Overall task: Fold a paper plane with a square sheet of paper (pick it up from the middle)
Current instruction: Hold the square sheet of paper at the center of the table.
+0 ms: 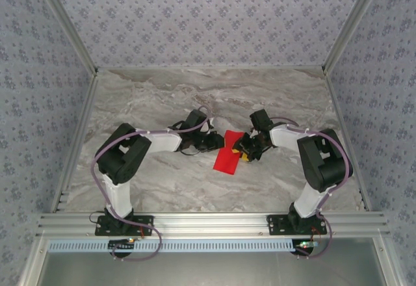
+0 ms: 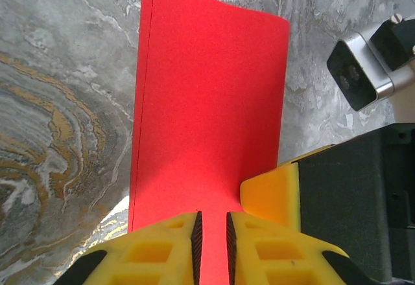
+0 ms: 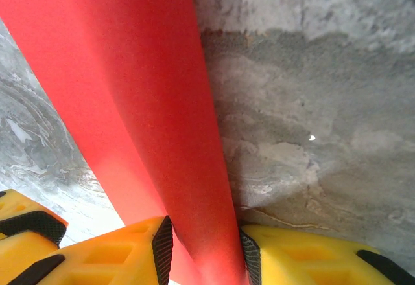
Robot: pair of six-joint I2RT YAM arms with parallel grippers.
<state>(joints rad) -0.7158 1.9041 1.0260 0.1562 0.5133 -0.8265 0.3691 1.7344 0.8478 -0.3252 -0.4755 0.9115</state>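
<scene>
On the table [image 1: 162,97], right claw [image 3: 206,249] pinches the square sheet of paper [image 2: 207,103]; left claw [image 2: 212,233] narrow over it, not gripping.

Pretty sure I live in a robotics lab test cell, not anyone's home. Flowery wallpaper panels [image 1: 208,19] sit boxed in bare aluminium framing [image 1: 208,220] around a marble-look desk [image 1: 162,97], with my left arm [image 1: 123,162] and right arm [image 1: 318,162] bolted along its near edge.

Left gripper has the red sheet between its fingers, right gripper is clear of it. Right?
No: the right gripper has the red sheet between its fingers, per the right wrist view. The left gripper is only over it.
</scene>
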